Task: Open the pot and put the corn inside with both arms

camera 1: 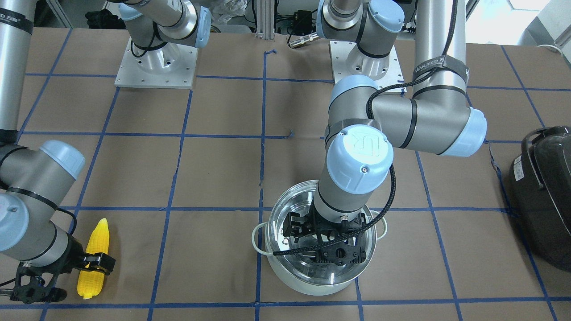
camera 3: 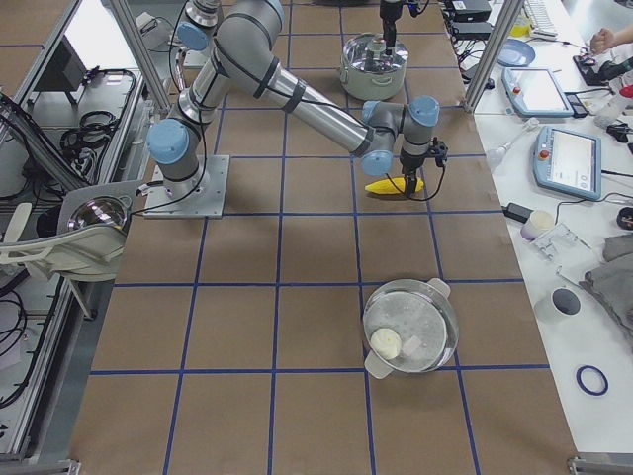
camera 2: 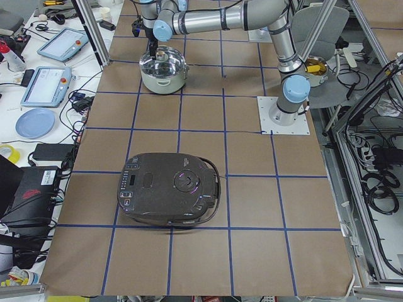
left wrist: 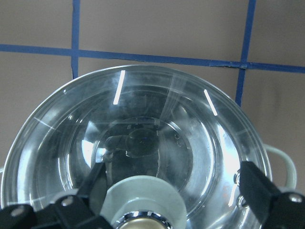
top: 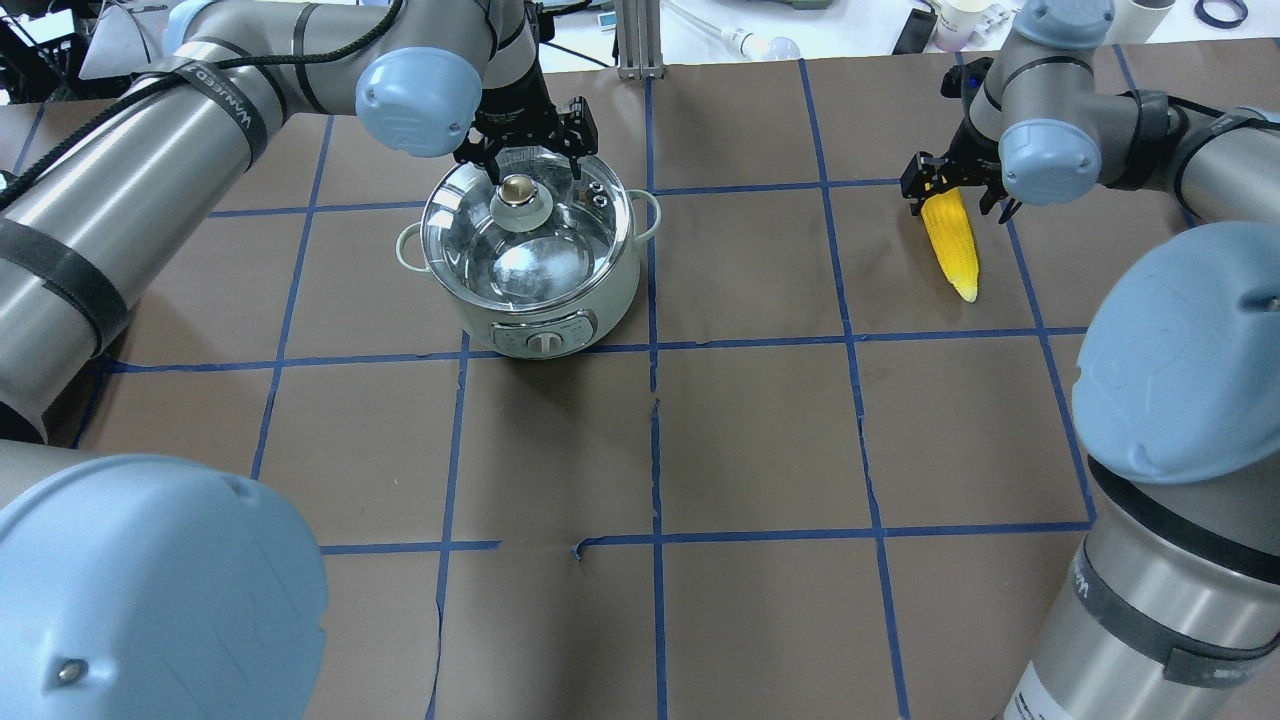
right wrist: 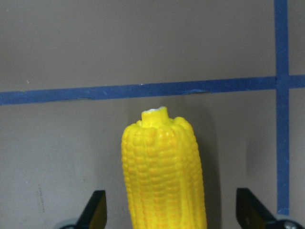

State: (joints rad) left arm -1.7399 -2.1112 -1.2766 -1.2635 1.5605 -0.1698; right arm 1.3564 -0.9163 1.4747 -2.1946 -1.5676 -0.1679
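In the front-facing view we saw the pot [camera 1: 285, 276] at lower centre, its glass lid [camera 1: 290, 214] on, and the corn [camera 1: 99, 234] lying flat at lower left; an arm strap [camera 1: 439, 66] read "WANJEED". Overhead, the left gripper [top: 522, 172] straddled the knob [top: 517, 189], we judged to lift the lid. The wrist views showed both tools spread wide: left fingers [left wrist: 255, 183] clear of the knob, the right gripper [right wrist: 174, 217] flanking the corn without touching, ready to close.

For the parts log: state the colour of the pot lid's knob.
The knob is brass-gold, clearest in the overhead exterior view.
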